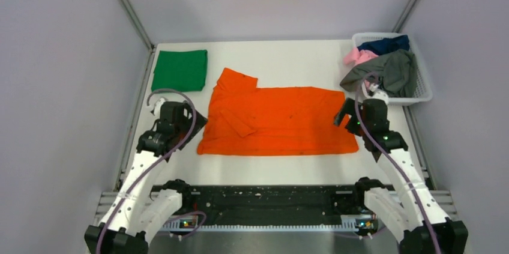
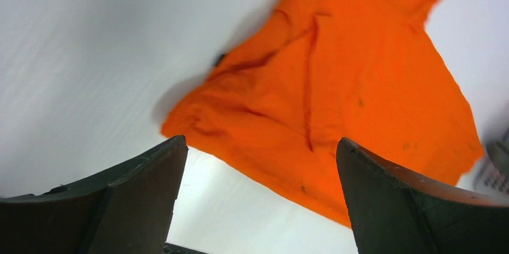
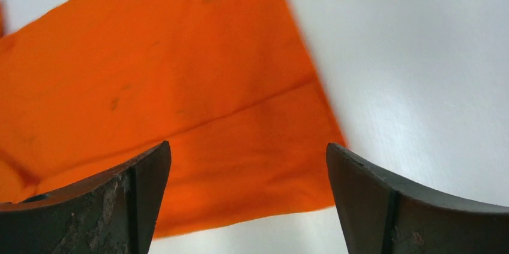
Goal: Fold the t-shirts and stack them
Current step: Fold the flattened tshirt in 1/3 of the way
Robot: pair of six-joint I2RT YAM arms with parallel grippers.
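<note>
Orange t-shirt (image 1: 279,120) is lying flat across the middle of the tabletop (image 1: 276,62). The left gripper (image 2: 261,146) is hovering over its left edge and the right gripper (image 3: 247,146) over its right edge, both spread wide and gripping nothing. A green t-shirt (image 1: 179,69) is sitting folded at the far left. Grey (image 1: 393,71), pink (image 1: 359,56) and navy (image 1: 384,44) t-shirts are lying heaped in the white basket (image 1: 423,83).
</note>
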